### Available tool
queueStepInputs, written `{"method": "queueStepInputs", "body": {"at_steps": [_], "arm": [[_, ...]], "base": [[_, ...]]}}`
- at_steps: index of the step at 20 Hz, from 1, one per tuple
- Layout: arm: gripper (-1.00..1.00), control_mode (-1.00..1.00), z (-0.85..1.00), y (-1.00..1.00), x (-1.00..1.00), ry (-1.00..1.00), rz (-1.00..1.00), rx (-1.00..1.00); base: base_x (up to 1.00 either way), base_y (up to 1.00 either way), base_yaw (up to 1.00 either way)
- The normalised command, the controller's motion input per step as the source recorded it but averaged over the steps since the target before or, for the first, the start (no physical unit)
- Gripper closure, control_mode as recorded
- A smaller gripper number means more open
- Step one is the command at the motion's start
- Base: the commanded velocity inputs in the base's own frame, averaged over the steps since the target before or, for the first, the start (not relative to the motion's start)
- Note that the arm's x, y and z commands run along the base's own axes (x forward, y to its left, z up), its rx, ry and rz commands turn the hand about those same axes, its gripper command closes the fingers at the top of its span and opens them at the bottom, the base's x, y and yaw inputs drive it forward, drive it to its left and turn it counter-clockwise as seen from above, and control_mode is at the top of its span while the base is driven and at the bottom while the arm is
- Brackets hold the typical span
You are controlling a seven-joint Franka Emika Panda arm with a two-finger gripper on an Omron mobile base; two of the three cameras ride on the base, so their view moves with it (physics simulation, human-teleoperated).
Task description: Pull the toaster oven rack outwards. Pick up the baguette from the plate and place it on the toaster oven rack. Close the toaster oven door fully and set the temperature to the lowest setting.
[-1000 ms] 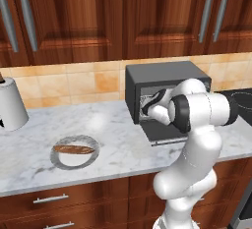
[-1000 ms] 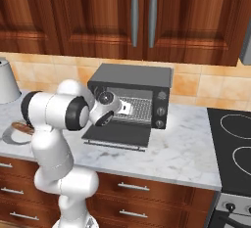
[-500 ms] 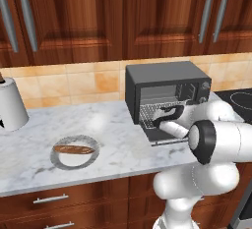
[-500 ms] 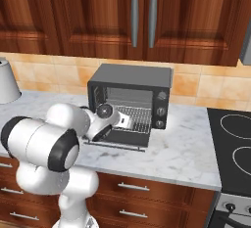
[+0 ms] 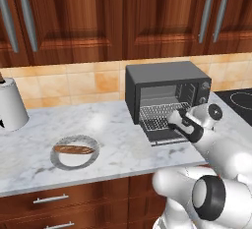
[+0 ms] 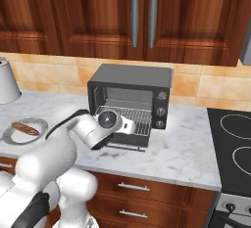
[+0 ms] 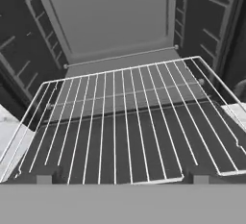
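The dark grey toaster oven (image 5: 167, 83) (image 6: 131, 82) stands on the counter with its door (image 5: 158, 136) dropped open. The silvery wire rack (image 5: 158, 115) (image 6: 135, 116) (image 7: 120, 117) reaches out of the cavity over the door. My gripper (image 5: 175, 120) (image 6: 128, 124) (image 7: 120, 177) is at the rack's front edge and is open. Its fingertips (image 7: 43, 175) stand wide apart, with the rack's front bar running between them. Far to the left, the reddish-brown baguette (image 5: 74, 149) (image 6: 24, 128) lies on the speckled-rim plate (image 5: 93, 155) (image 6: 10, 136).
A white canister (image 5: 10, 107) (image 6: 7, 82) stands at the counter's far left by the tiled wall. A black stovetop (image 6: 235, 144) (image 5: 241, 98) lies right of the oven. Wooden wall cabinets (image 5: 74, 16) hang above. Bare marble counter (image 5: 108, 125) separates plate and oven.
The arm's elbow has swung down and toward the cameras. The hand has gone from in front of the oven mouth to the rack's front edge. The plate and baguette have not moved.
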Motion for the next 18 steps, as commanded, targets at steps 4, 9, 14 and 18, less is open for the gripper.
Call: {"method": "queueStepInputs", "body": {"at_steps": [4,9,14,18], "arm": [[-1.00,-1.00,1.00,-0.35,-1.00,0.16,0.22,0.31],[-1.00,-1.00,1.00,-0.14,-0.66,0.25,0.22,0.20],[-1.00,-1.00,0.93,0.01,-0.08,0.36,0.24,0.05],[-1.00,-1.00,0.64,0.26,0.00,0.37,0.23,0.00]], "base": [[0.00,0.00,0.00],[0.00,0.00,0.00],[0.00,0.00,0.00],[0.00,0.00,0.00]]}}
